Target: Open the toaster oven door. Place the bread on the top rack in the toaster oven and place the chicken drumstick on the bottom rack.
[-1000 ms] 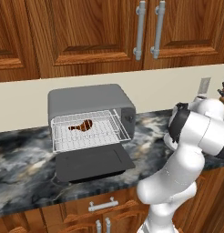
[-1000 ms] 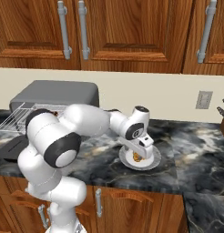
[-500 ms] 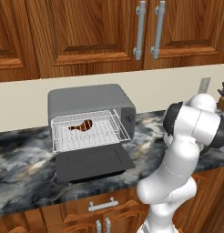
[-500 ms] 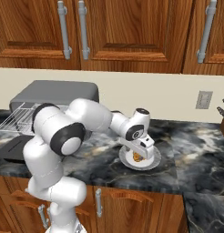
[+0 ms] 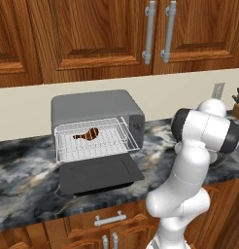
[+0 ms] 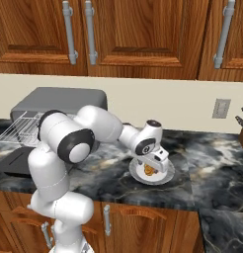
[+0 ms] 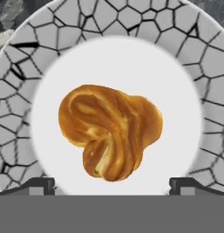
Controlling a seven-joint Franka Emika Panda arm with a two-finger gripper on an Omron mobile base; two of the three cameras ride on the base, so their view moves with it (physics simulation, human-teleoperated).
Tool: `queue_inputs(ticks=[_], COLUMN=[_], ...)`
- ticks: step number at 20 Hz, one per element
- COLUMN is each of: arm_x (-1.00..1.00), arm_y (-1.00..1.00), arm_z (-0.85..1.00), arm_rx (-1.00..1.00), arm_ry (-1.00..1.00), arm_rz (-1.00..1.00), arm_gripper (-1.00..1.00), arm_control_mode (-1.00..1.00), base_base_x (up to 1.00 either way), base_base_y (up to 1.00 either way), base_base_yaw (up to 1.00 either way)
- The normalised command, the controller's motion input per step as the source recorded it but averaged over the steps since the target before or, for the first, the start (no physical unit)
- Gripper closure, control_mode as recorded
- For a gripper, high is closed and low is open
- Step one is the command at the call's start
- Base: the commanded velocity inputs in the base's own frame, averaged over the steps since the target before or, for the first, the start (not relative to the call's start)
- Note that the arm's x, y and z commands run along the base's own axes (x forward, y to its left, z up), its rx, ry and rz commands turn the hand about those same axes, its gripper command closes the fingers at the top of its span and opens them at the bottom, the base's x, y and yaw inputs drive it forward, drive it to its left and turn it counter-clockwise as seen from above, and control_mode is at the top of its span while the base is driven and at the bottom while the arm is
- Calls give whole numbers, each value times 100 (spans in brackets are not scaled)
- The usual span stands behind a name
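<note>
While the toaster oven door (image 5: 99,176) lies folded down and the chicken drumstick (image 5: 87,134) rests on a pulled-out wire rack, we find the bread (image 7: 109,129) lying on a plate (image 7: 191,59) on the desk (image 6: 207,163), well apart from the toaster oven (image 5: 97,109). Our claw (image 6: 154,165) hangs right above it, jaws spread wide and empty. We judge the twisted roll light and soft, easily crushed, so we would pinch it gently across its thick middle, fingertips (image 7: 38,184) straddling both sides.
</note>
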Motion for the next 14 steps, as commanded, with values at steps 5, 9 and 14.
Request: queue_inputs(ticks=[5,9,14], arm_x=[4,6,4], arm_y=[-1,-3,-2], arm_z=[-16,-16,-12], arm_rx=[-2,-1,0], arm_ry=[-7,-2,0], arm_rz=[8,8,7], arm_gripper=[-100,-100,-100], arm_control_mode=[-100,-100,-100], base_base_x=[0,0,0], base_base_y=[0,0,0], base_base_yaw=[0,0,0])
